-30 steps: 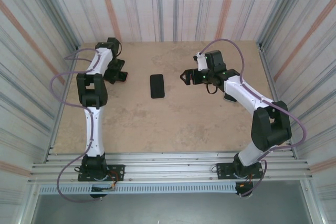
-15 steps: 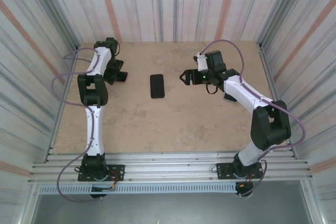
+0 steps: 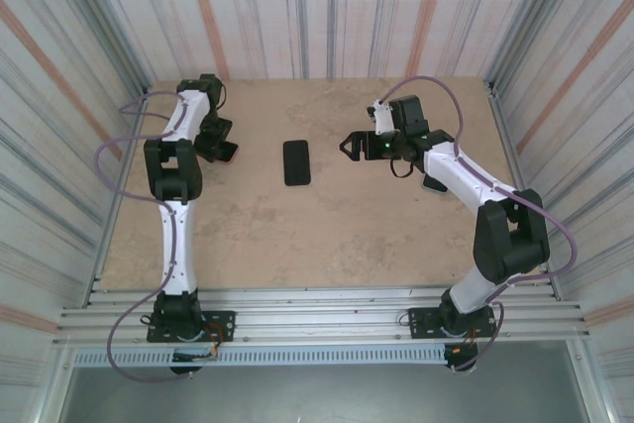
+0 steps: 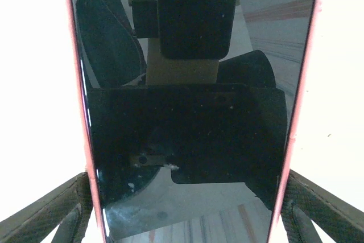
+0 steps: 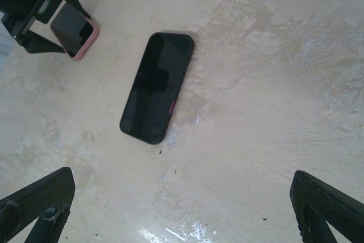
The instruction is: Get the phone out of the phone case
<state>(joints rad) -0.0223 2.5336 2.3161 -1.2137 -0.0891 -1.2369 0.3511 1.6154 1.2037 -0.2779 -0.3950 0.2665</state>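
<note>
A pink-rimmed phone (image 4: 187, 140) with a glossy dark screen sits between the fingers (image 4: 51, 214) of my left gripper (image 3: 226, 150) at the table's far left. Both fingers lie against its long edges, so the gripper is shut on it. The right wrist view shows the same phone (image 5: 73, 28) held low over the table. The black phone case (image 3: 296, 162) lies flat in the middle; it has a small pink mark on one side (image 5: 172, 105), and I cannot tell if anything is inside it. My right gripper (image 3: 349, 145) hovers open to the right of the case, with nothing between its fingers (image 5: 40, 197).
The beige tabletop (image 3: 327, 225) is bounded by striped walls on three sides and a metal rail (image 3: 317, 299) at the near edge. Free surface lies between the case and the rail.
My left gripper's jaws have come in against the phone's edges, and the gripper has turned slightly. The right arm and the black case have stayed put.
</note>
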